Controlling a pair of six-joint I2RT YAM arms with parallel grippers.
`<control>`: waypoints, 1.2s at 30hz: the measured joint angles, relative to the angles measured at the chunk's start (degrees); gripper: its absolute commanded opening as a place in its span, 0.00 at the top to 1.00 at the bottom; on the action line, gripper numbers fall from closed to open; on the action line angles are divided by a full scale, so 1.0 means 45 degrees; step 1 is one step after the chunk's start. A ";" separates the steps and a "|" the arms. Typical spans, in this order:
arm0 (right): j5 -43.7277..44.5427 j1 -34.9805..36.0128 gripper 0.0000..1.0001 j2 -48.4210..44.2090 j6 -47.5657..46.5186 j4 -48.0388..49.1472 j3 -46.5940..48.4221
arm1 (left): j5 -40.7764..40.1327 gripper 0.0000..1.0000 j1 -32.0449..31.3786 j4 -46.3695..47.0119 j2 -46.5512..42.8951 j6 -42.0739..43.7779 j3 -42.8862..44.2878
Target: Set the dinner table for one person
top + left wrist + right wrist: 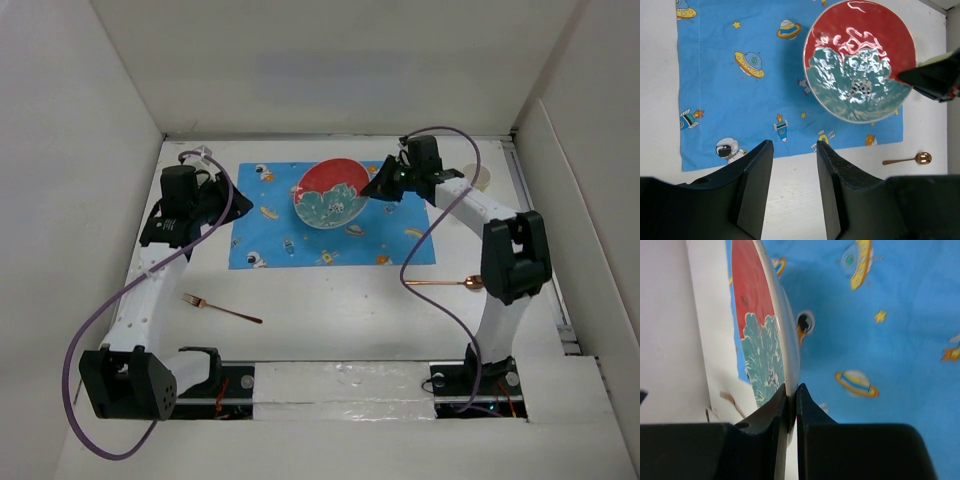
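A round plate, red on top and teal with white waves below, hangs tilted over the middle of the blue space-print mat on the white dinner table. My right gripper is shut on the plate's right rim; the right wrist view shows its jaws pinching the thin white edge of the plate. My left gripper hovers off the mat's left edge. In the left wrist view it stands open and empty over bare table, with the plate and mat beyond.
A copper fork lies on the table in front of the mat, near the left arm. A copper spoon lies to the right beside the right arm, also seen as the spoon. White wall panels edge the table.
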 measured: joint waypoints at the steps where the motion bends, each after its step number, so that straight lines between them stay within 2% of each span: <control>1: 0.0087 -0.0078 1.00 0.0539 0.0175 0.0087 0.0374 | 0.0010 0.63 0.0000 0.0044 0.0000 0.0010 0.0000; 9: 0.0457 -0.0272 1.00 0.2885 0.1428 0.0170 0.1039 | 0.0000 0.63 0.0000 0.0248 -0.0073 0.0029 -0.0277; 12: 0.0403 -0.0262 0.83 0.2963 0.1598 0.0209 0.1030 | -0.0005 0.63 0.0000 0.0282 -0.0102 0.0049 -0.0534; 13: 0.0408 -0.0262 0.70 0.2963 0.1588 0.0209 0.1025 | -0.0005 0.63 0.0000 0.0282 -0.0117 0.0049 -0.0612; 16: 0.0486 -0.0257 0.55 0.2958 0.1433 0.0209 0.0826 | 0.0000 0.62 0.0000 0.0340 -0.0121 0.0049 -0.0748; 19: 0.0831 -0.0253 0.45 0.2958 0.1078 -0.0165 0.0457 | 0.0015 0.63 0.0000 0.0457 -0.0117 0.0039 -0.0869; 23: 0.1457 -0.0243 0.43 0.2851 0.0306 -0.1224 0.0389 | 0.0151 0.63 0.0000 0.0709 -0.0117 0.0000 -0.1005; 24: 0.1651 -0.0243 0.43 0.2744 0.0107 -0.1486 0.0403 | 0.0189 0.64 0.0000 0.0743 -0.0117 -0.0010 -0.1025; 25: 0.1855 -0.0243 0.49 0.2584 -0.0136 -0.1763 0.0413 | 0.0223 0.65 0.0000 0.0763 -0.0117 -0.0024 -0.1030; 26: 0.2050 -0.0253 0.63 0.2356 -0.0384 -0.2055 0.0432 | 0.0243 0.67 0.0000 0.0806 -0.0102 -0.0039 -0.1030; 28: 0.2399 -0.0330 1.00 0.1719 -0.0865 -0.2560 0.0525 | 0.0277 0.82 0.0000 0.0874 -0.0068 -0.0073 -0.1030; 30: 0.2866 -0.0539 1.00 0.0767 -0.1195 -0.2837 0.0636 | 0.0287 1.00 0.0000 0.0933 0.0049 -0.0063 -0.1030; 35: 0.5076 -0.2356 1.00 -0.2089 -0.1753 -0.2812 0.1049 | 0.0330 1.00 0.0000 0.0952 0.0393 0.0058 -0.1030; 36: 0.5649 -0.2900 0.95 -0.2472 -0.1797 -0.2807 0.1224 | 0.0345 1.00 0.0000 0.0952 0.0413 0.0078 -0.1030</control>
